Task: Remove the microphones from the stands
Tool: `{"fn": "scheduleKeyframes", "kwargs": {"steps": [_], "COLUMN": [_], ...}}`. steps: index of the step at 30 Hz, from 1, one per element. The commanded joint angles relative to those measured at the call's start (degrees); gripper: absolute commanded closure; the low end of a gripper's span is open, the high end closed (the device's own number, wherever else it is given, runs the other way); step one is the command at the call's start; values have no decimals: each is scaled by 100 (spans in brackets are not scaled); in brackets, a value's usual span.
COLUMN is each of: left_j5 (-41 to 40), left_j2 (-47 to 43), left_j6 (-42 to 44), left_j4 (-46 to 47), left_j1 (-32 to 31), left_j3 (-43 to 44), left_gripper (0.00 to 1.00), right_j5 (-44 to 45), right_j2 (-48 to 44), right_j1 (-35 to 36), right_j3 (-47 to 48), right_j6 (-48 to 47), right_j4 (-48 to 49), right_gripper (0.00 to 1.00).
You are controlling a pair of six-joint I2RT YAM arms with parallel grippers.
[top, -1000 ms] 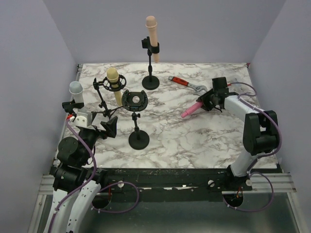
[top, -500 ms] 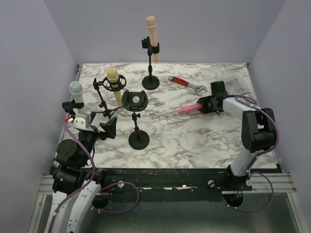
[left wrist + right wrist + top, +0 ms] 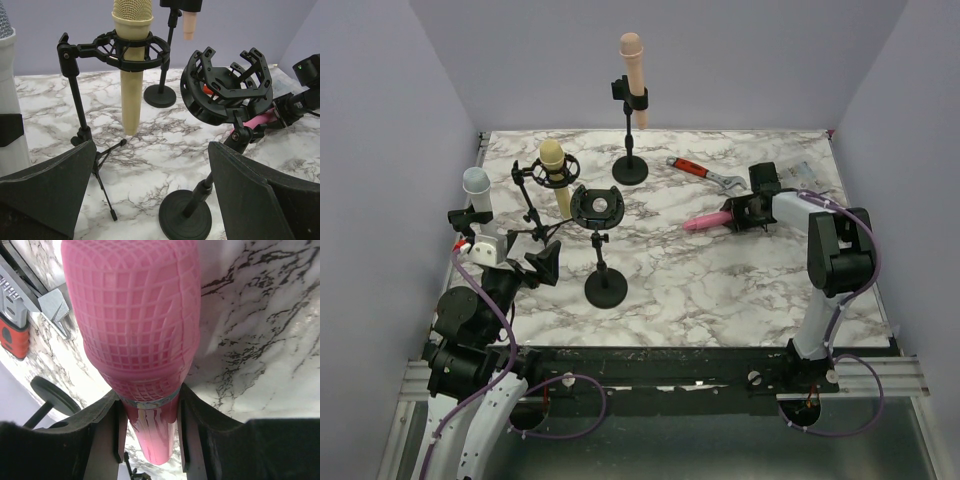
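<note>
Marble top [image 3: 720,290], white with grey veins, is covering the whole work surface. Plain lavender walls are closing it in at 9, 12 and 3 o'clock.

The right gripper [image 3: 748,210] is sitting at 2 o'clock on the table, clamping the pink microphone [image 3: 704,220] on the narrow body just below the mesh head. The handle is pointing toward 9 o'clock. The mic is riding low over the marble, well apart from every stand; can't tell if it is touching the surface.

The empty shock-mount stand [image 3: 598,206] is standing left of table centre with its cradle tilted and its round base toward 6. It is sitting between the two grippers.

The left gripper [image 3: 542,262] is hovering at 8 o'clock, fingers spread wide and gripping nothing, facing that stand.

Around them:
- The cream microphone [image 3: 553,170] is hanging in a shock mount on a tripod at 10 o'clock, just beside the empty stand.
- The grey-headed microphone [image 3: 476,186] is sitting clipped at the 9 o'clock edge.
- The peach microphone [image 3: 633,60] is standing upright in a clip on a tall stand at 12.
- The red-handled wrench [image 3: 703,172] is lying at 1 o'clock, near the right gripper but apart from it.
</note>
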Motion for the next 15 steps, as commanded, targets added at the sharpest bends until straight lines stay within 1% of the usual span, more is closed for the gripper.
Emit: {"fn": "scheduleKeyframes", "kwargs": {"steps": [1,4,5,7,8,9,12,13,15], "left_j5": [83,82,83,89,91,91,86,89,91], "left_j2": [26,18,17,23,15,10,-2,0,-10], "left_j6": [-29,-29,-29,-29,-29,-38,-42,-38,-38], "left_j4": [55,54,55,59,52,59,53,58,46], "left_j1": [41,45,45,49,52,50,50,50,49], "left_j3": [-27,-29,-22,-20,-18,-20,-20,-19,-20], "left_gripper": [1,1,1,1,1,1,1,1,1], "right_j5": [14,155,184,419,449,471,460,446,436], "right_j2": [470,409,364,272,252,242,257,258,255], "right_j1": [16,32,42,51,52,52,52,51,52], "right_j3": [-38,-90,-120,-194,-214,-224,-208,-203,-207], "right_j6": [-106,-143,-143,-157,-169,-175,-208,-230,-240], "right_j4": [-365,-439,-480,-478,-477,-485,-496,-481,-462], "right_gripper": [91,84,79,72,71,69,67,65,64]}}
